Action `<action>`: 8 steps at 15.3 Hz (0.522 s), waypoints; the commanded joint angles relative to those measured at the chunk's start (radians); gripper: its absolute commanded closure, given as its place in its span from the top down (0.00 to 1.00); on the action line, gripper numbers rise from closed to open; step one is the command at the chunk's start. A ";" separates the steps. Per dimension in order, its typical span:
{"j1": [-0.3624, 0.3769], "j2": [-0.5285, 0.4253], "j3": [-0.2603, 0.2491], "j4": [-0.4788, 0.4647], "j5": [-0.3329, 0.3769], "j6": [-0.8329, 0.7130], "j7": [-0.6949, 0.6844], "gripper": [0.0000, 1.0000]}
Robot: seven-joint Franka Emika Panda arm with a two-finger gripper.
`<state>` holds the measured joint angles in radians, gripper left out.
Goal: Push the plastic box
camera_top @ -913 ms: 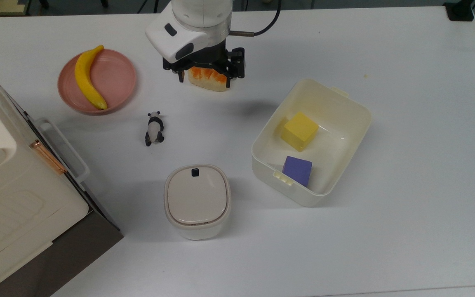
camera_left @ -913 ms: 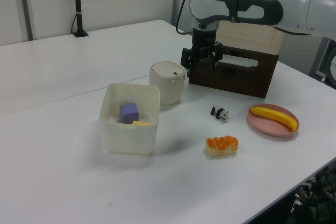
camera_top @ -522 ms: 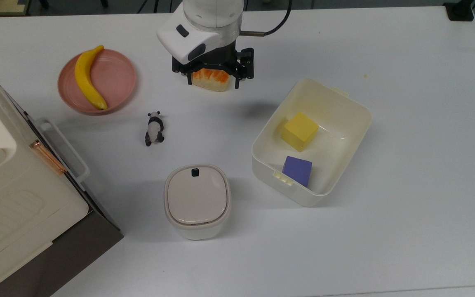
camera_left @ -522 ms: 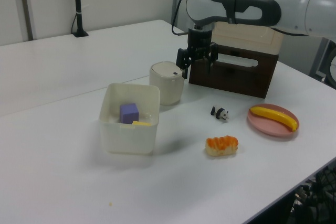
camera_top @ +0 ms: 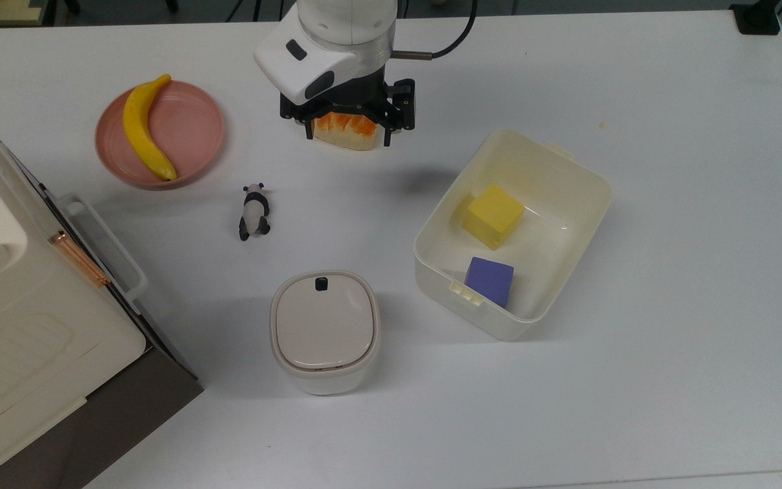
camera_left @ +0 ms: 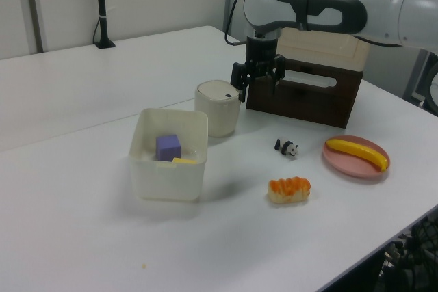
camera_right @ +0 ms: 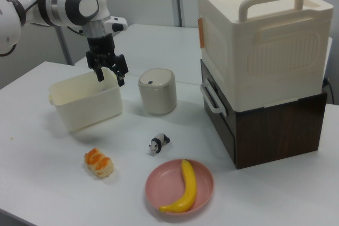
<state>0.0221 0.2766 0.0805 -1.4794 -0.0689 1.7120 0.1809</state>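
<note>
End effector (camera_top: pixel 347 134) raised above the white worktop (camera_top: pixel 669 272), fingers spread and holding nothing, likely because a push needs no grasp; plastic box (camera_top: pixel 584 178) well apart toward the top view's right, flat and untouched, two blocks inside.

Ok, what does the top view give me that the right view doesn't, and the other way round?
Top view: inside the cream-white plastic box, a yellow cube and a purple cube. Right view: the full side of the big white appliance, stacked on a dark brown base. Both: the gripper, fingers open, the box, the yellow banana on the pink plate.
</note>
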 commanded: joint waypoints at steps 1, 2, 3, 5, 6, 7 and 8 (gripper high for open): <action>0.004 -0.022 -0.007 -0.013 0.000 0.011 -0.003 1.00; 0.004 -0.020 -0.007 -0.015 0.000 0.012 -0.004 1.00; 0.004 -0.019 -0.007 -0.015 -0.002 0.015 -0.006 1.00; 0.004 -0.019 -0.007 -0.015 -0.002 0.015 -0.006 1.00; 0.004 -0.019 -0.007 -0.016 -0.002 0.015 -0.006 1.00; 0.004 -0.017 -0.007 -0.016 0.000 0.015 -0.006 1.00; 0.004 -0.017 -0.007 -0.016 -0.002 0.015 -0.008 1.00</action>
<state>0.0202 0.2749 0.0804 -1.4792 -0.0689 1.7120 0.1808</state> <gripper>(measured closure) 0.000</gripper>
